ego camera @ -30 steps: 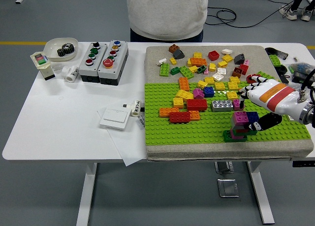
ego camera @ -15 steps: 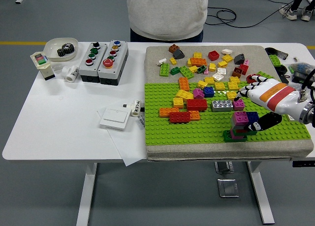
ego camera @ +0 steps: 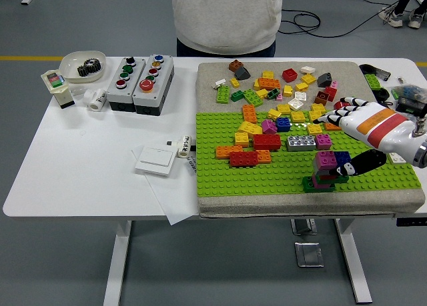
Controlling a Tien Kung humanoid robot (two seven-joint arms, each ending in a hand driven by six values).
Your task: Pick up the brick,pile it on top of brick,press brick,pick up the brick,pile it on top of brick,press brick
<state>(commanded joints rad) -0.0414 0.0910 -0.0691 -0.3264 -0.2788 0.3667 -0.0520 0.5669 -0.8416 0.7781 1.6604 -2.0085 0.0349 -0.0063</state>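
Observation:
A small stack stands on the green baseplate point(ego camera: 267, 176) near its front right: a magenta brick point(ego camera: 326, 159) on top, a blue brick point(ego camera: 343, 159) beside it, a dark green brick point(ego camera: 315, 184) at the bottom. My right hand point(ego camera: 341, 143), white with an orange and red band, hovers just right of the stack. Its fingers point(ego camera: 331, 117) are spread and its black thumb point(ego camera: 363, 163) points at the blue brick. It holds nothing. A grey brick point(ego camera: 301, 143) and a red brick point(ego camera: 267, 142) lie further left on the plate.
Several loose bricks point(ego camera: 277, 86) cover the back of the grey mat. Two button boxes point(ego camera: 140, 83), a white bowl point(ego camera: 81, 66) and a white switch plate point(ego camera: 155, 161) sit on the table's left half. A person in a grey top point(ego camera: 225, 16) stands at the far side.
My right hand has barely moved; its fingers reach over the bricks just beyond the grey and magenta bricks. The stack stays put.

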